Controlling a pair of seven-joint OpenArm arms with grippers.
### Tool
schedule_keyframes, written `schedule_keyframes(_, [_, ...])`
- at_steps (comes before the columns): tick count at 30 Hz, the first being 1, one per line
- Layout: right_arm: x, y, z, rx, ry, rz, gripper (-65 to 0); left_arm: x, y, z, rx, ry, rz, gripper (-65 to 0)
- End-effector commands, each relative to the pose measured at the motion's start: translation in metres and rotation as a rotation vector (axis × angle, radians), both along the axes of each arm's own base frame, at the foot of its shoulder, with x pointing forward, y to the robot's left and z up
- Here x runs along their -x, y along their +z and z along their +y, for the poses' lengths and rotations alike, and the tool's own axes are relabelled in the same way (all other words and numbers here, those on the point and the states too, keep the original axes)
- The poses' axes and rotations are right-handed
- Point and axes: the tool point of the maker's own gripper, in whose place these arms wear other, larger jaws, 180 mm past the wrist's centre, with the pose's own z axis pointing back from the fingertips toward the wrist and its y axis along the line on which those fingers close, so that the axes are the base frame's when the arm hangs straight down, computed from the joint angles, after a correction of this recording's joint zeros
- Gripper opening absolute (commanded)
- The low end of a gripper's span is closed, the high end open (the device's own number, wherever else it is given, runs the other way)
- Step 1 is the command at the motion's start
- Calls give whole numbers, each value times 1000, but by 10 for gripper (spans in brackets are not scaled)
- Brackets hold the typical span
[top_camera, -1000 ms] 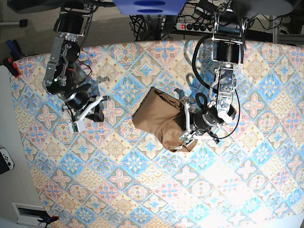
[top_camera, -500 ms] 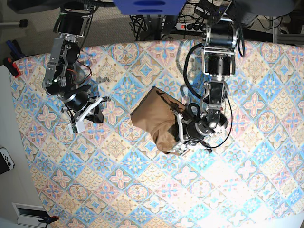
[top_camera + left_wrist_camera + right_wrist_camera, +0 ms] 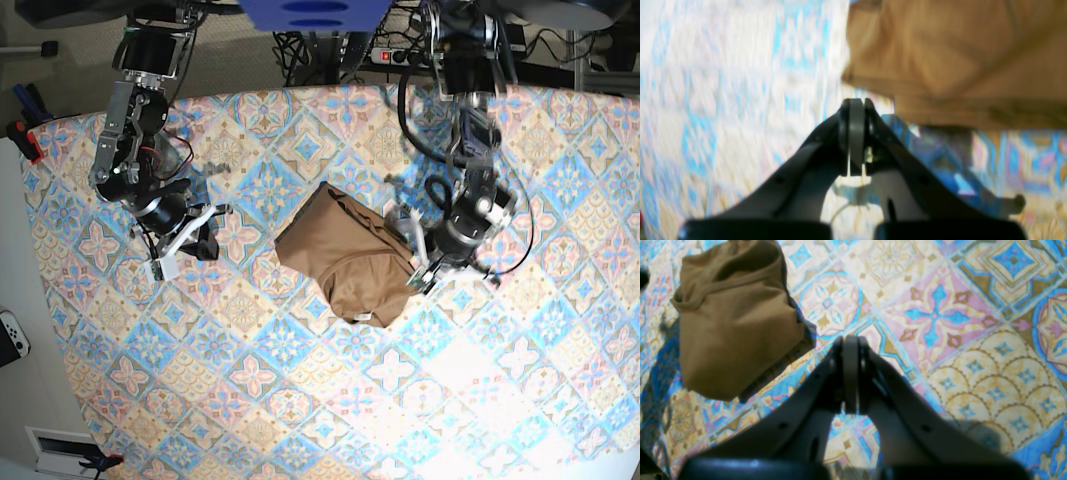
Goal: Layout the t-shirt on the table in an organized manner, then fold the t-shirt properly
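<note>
The tan-brown t-shirt [image 3: 340, 255] lies as a folded, bunched bundle in the middle of the table [image 3: 300, 400]. My left gripper [image 3: 418, 272] hangs just off the bundle's right edge. In the blurred left wrist view its jaws [image 3: 856, 104] are shut on nothing, with the t-shirt [image 3: 957, 56] just beyond the tips at the upper right. My right gripper [image 3: 207, 243] stays over the table well to the left of the bundle. The right wrist view shows it [image 3: 850, 340] shut and empty, and the t-shirt [image 3: 736, 323] lies apart from it at the left.
The patterned table [image 3: 973, 323] shows on every side of the bundle. Past the far edge are a power strip with cables [image 3: 410, 55] and the two arm bases. A white game controller [image 3: 12, 338] lies off the table's left edge.
My left arm has pulled back from the bundle's lower right side, up and to the right, and the cloth has settled flatter. The right arm has stayed where it was.
</note>
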Motion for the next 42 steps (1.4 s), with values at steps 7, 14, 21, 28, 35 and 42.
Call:
schedule_keyframes(7, [-9, 16, -1, -8, -3, -59, -650, 27, -25, 18, -14, 54, 82, -650])
schedule_keyframes(14, [-9, 16, -1, -8, -3, -59, -650, 20, -57, -5, 36, 15, 177, -650])
schedule_keyframes(21, [-7, 13, -2, -7, -3, -53, -650, -13, -60, -34, 108, -7, 198, -650])
schedule_keyframes(28, [-8, 15, -3, -6, -7, -56, -650, -65, -53, -68, 201, -54, 205, -650])
schedule_keyframes(35, [-7, 16, -3, -5, -8, -59, -650, -86, -34, -87, 262, -85, 140, -650])
schedule_keyframes(42, [3, 22, -2, 9, -3, -82, -650, -55, 0, -63, 217, -46, -19, -650])
